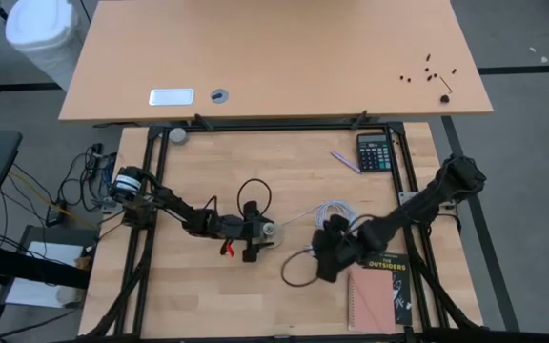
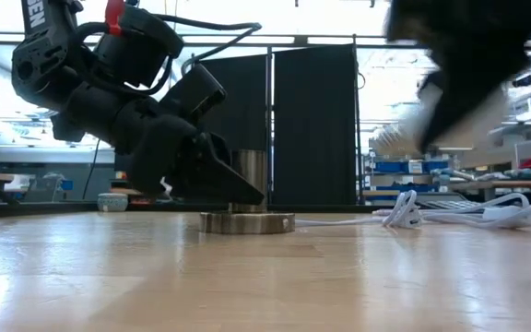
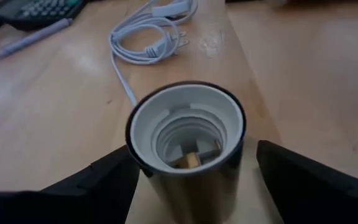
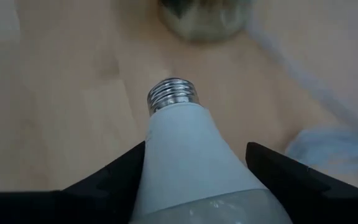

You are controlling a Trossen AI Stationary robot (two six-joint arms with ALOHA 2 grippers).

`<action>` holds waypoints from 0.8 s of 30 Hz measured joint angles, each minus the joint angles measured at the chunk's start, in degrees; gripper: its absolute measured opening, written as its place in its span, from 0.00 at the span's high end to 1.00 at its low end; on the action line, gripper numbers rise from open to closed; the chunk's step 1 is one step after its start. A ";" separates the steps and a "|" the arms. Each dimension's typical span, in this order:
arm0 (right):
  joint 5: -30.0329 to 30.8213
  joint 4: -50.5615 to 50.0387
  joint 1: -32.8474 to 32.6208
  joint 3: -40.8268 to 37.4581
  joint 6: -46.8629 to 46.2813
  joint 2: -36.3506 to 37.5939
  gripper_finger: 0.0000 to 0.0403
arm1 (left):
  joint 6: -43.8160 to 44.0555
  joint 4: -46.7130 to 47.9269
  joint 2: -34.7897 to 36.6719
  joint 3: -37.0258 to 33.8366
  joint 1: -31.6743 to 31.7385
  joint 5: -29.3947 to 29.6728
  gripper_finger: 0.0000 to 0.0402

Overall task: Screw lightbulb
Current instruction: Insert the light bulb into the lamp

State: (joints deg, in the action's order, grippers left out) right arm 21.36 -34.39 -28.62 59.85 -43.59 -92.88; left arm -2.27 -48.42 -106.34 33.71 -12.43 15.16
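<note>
While the left gripper (image 1: pixel 263 232) sits low at the middle of the table, its two fingers (image 3: pixel 98 180) stand on either side of the socket's (image 3: pixel 188 140) metal barrel, close against it; whether they press it I cannot tell. That socket stands upright on its round silvery base (image 2: pixel 247 221), mouth open upward, with white threaded lining and a brass contact visible inside. A white cord (image 1: pixel 303 215) runs from it across the wood to a loose coil (image 3: pixel 151 40) and a plug.

To the right of the socket and apart from it, the right gripper (image 1: pixel 327 250) hangs above the table, blurred in the low view. It is clamped on the lightbulb (image 4: pixel 191 162): both dark fingers (image 4: pixel 107 180) bear against the white body, and the grey screw base (image 4: pixel 173 94) projects forward, free of the fingers. The bulb is clear of the socket, which shows only as a blurred shape beyond the thread.

At the table's far right corner lies a calculator (image 1: pixel 375 151) with a pen (image 1: pixel 344 160) beside it. A pink notebook (image 1: pixel 372 298) rests on a dark book (image 1: pixel 391 272) at the near right edge.
</note>
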 joint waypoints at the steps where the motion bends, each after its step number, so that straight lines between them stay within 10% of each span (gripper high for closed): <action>1: -0.14 -2.24 1.02 2.41 1.09 0.03 0.35 | -0.96 -0.25 0.00 0.00 0.00 0.00 0.21; 24: -6.75 -9.97 12.45 15.15 18.39 0.13 0.35 | -4.80 0.68 4.51 0.74 -1.66 3.62 0.34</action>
State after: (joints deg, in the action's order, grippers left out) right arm 14.61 -44.36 -16.17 75.00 -25.20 -92.75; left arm -7.07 -47.74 -101.84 34.46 -14.09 18.78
